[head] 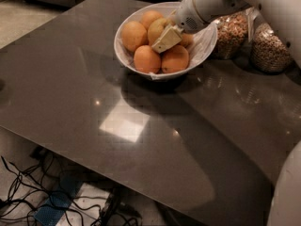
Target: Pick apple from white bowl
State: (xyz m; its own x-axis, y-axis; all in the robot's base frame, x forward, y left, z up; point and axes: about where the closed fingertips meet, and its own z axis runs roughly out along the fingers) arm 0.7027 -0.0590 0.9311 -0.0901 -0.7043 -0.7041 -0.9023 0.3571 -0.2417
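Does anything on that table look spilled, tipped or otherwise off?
Nothing stands out. The white bowl sits level on the table, fruit all inside; the end effector is in it, against the apple.

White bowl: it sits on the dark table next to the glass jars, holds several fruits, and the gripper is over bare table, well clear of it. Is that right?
Not quite: the gripper is not clear of the white bowl. The camera view shows it reaching into the bowl, against the apple. The rest stands: the bowl is on the dark table beside the glass jars and holds several fruits.
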